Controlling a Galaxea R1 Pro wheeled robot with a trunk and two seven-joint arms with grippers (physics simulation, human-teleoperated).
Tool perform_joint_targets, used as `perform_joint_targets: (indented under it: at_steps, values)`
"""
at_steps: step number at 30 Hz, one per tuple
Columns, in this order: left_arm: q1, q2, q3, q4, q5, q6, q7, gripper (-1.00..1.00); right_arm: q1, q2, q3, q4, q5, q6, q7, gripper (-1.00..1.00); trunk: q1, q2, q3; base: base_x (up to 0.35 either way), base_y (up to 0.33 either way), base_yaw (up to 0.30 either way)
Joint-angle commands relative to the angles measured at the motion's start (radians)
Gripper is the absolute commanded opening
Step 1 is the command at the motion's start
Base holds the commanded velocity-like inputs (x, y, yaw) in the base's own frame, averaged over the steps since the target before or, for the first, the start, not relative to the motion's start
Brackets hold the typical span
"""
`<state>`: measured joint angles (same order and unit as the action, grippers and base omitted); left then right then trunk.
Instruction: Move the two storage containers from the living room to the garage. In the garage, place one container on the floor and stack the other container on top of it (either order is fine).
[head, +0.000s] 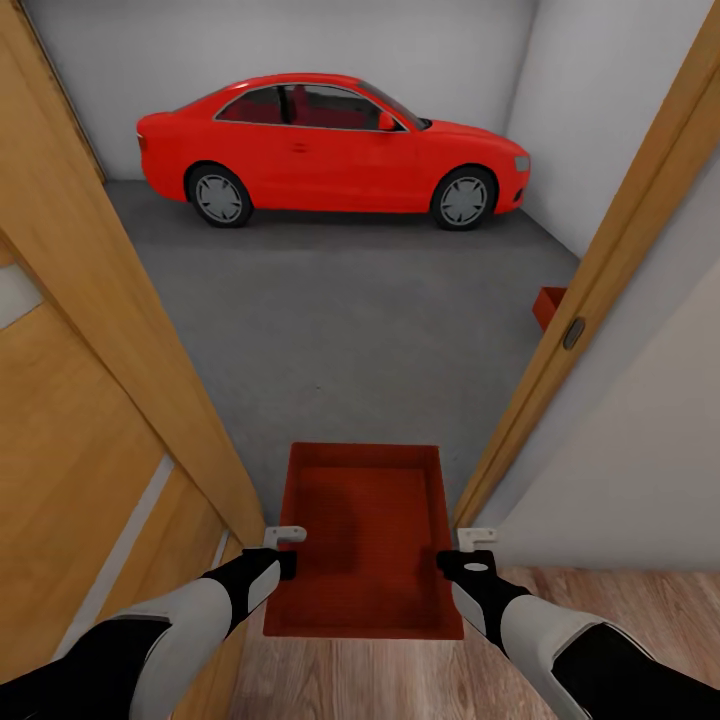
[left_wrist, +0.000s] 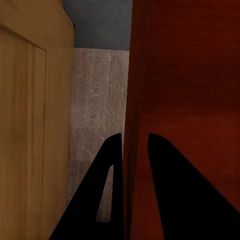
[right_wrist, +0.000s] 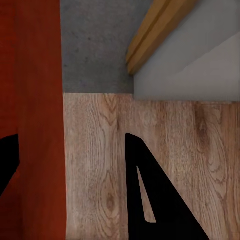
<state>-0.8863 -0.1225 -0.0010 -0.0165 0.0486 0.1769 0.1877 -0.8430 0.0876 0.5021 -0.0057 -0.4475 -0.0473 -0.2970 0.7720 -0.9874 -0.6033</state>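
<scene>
I stand at the doorway into the garage, holding 1 storage container (head: 365, 540) out in front of me between both hands. The container's far end reaches over the threshold above the dark grey concrete floor (head: 340, 320), while its near end is still above the light wood-plank floor (head: 600, 600).

The passage is tight: the open orange-brown door (head: 90, 420) runs close along my left arm, and the wooden door frame (head: 590, 290) stands just beside the container's right front corner. In the left wrist view the door (left_wrist: 30, 125) is near the container's outer wall (left_wrist: 185, 100), with only a strip of plank floor between. Beyond the frame the concrete lies open all the way to a red car (head: 330, 150) parked across the far white wall (head: 120, 60).

My left hand (head: 283, 560) is clamped on the container's left wall, 1 finger (left_wrist: 107, 190) outside and 1 inside. My right hand (head: 455, 562) stands wide open astride the right wall (right_wrist: 35, 100), its outer finger (right_wrist: 150, 200) over the planks.

The held container is empty, its ribbed bottom bare. The 2nd storage container (head: 549, 305) sits on the concrete at the right, partly hidden behind the door frame; I cannot see into it.

I can read no writing anywhere.
</scene>
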Motion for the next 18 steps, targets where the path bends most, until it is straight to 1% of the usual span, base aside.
perform_joint_targets:
  at_steps: [1,18]
  values:
    - [0.0,0.0,-0.007,-0.002,0.002,0.007,0.006,-1.0,-0.001,0.001,0.007,0.001,-0.011,-0.005,-0.004,-1.0,0.0,-0.001,-0.001,0.177,0.0,0.0]
    - [0.0,0.0,-0.007,-0.002,0.002,0.004,0.006,-1.0,-0.001,0.001,0.007,0.001,-0.011,-0.006,-0.004,-1.0,0.0,-0.001,-0.001,0.313,0.0,0.0]
